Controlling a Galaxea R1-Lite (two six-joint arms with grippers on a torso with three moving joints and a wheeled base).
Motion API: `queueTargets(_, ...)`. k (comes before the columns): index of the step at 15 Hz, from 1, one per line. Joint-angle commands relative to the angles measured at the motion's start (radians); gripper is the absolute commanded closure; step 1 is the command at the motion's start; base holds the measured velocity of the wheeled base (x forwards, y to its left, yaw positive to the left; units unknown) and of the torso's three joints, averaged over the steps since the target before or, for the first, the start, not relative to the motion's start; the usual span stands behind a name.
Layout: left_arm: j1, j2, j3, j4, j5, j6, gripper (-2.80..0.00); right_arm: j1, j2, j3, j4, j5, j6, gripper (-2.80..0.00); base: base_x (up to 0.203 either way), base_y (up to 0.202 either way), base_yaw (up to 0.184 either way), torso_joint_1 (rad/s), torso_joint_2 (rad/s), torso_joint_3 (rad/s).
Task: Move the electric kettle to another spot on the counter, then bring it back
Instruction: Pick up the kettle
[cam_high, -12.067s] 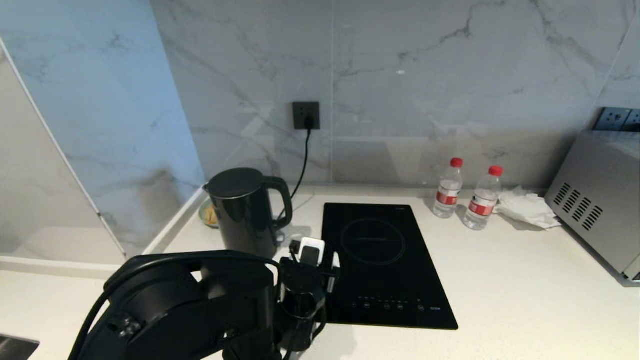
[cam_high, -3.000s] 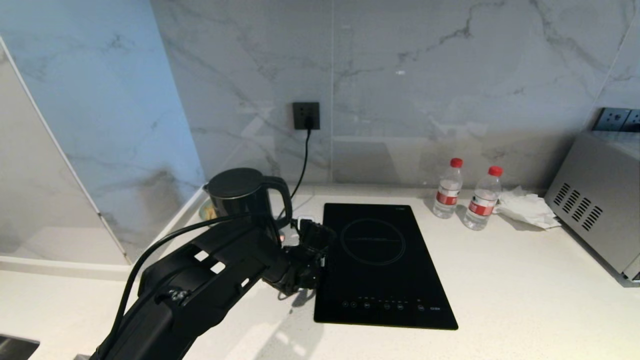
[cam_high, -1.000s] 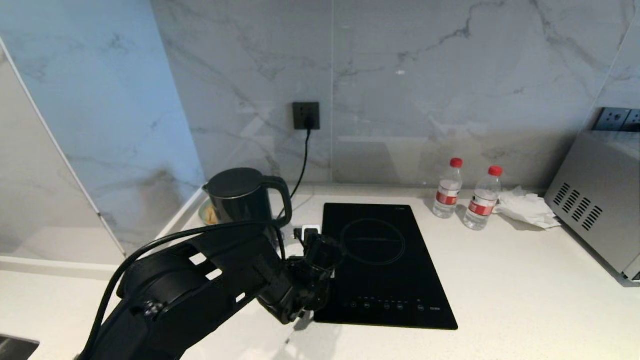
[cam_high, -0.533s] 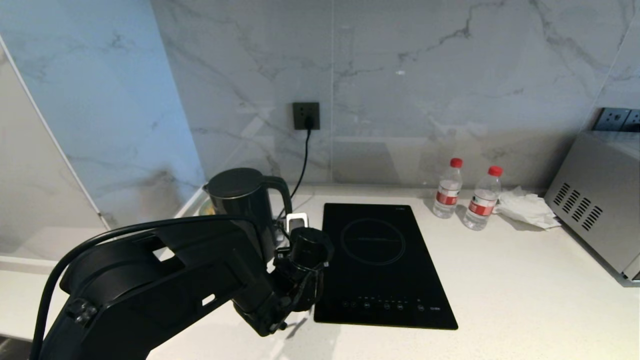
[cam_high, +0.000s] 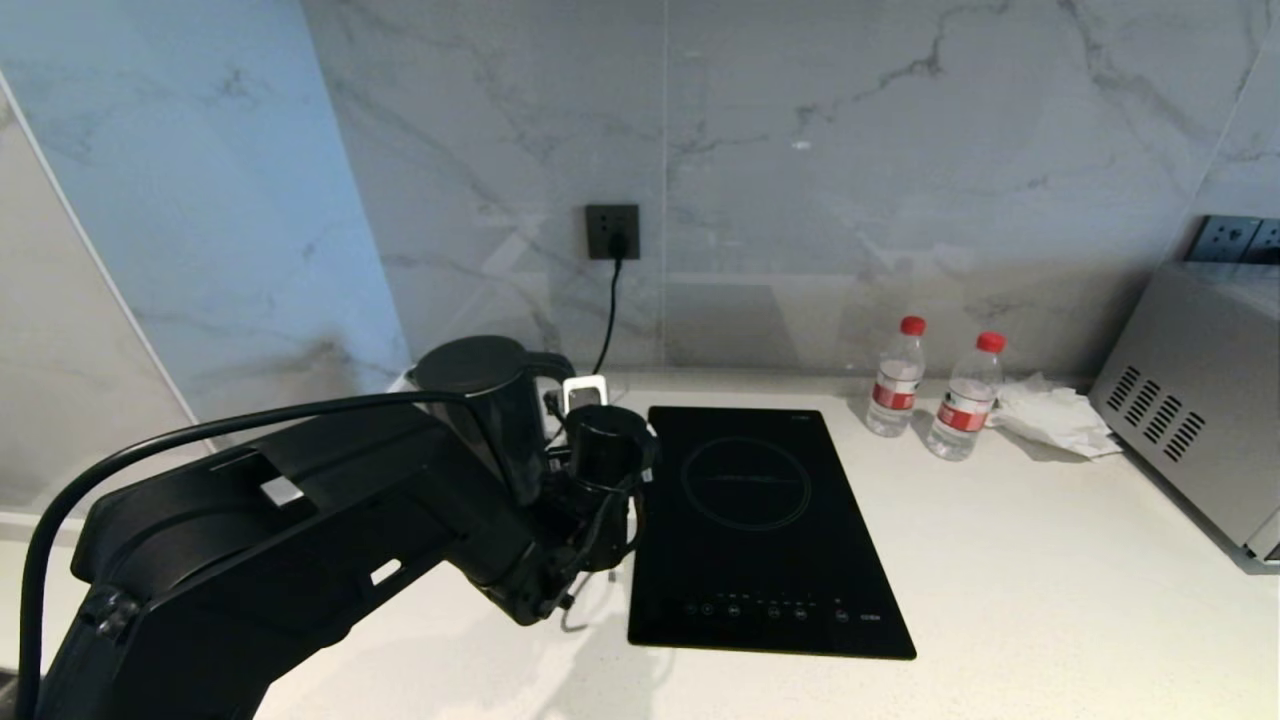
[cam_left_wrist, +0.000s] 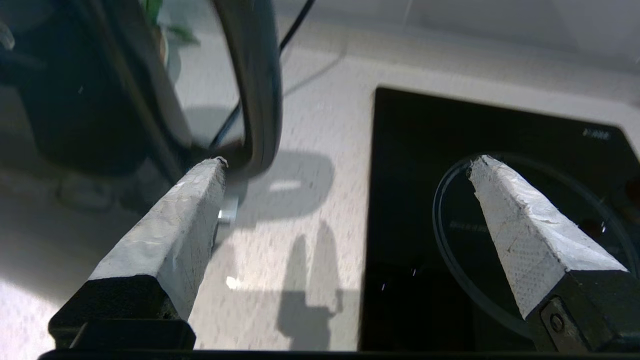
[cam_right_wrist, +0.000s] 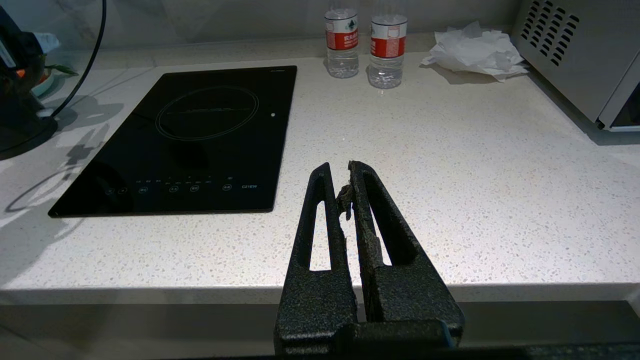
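Bright, glossy glare, soft shadows

- The counter (cam_high: 1000, 560), white speckled stone, carries everything.
- The electric kettle (cam_high: 480, 400) stands just beside the left fingers (cam_left_wrist: 170, 235).
- The hob panel (cam_high: 770, 530) lies beneath the other finger.
- Two bottles (cam_high: 930, 390), crumpled tissue (cam_high: 1055, 415) and a grey appliance (cam_high: 1200, 400) sit well beyond.
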Motion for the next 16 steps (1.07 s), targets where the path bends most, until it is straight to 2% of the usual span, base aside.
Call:
queueTargets(1, 0.001, 0.005, -0.051, -0.005, 0.004, 0.019, -2.8, 0.0, 0.002, 0.0, 0.0, 0.0, 0.0, 0.0, 0.0, 0.0, 0.0, 0.0, 0.0, 0.0)
queueTargets(4, 0.013, 0.049, -0.153, -0.003, 0.003, 0.072, -2.8, 0.0, 0.002, 0.0, 0.0, 0.0, 0.0, 0.0, 0.0, 0.0, 0.0, 0.0, 0.0, 0.0)
queueTargets(7, 0.064, 0.108, -0.25, -0.001, 0.002, 0.133, -2.8, 0.0, 0.002, 0.0, -0.001, 0.0, 0.0, 0.0, 0.0, 0.0, 0.0, 0.0, 0.0, 0.0)
queueTargets(11, 0.113, 0.134, -0.28, 0.004, -0.001, 0.153, -2.8, 0.0, 0.002, 0.0, -0.001, 0.001, 0.0, 0.0, 0.0, 0.0, 0.0, 0.0, 0.0, 0.0)
queueTargets(16, 0.117, 0.134, -0.286, 0.004, 0.005, 0.154, -2.8, 0.0, 0.002, 0.0, -0.001, 0.0, 0.0, 0.0, 0.0, 0.0, 0.0, 0.0, 0.0, 0.0)
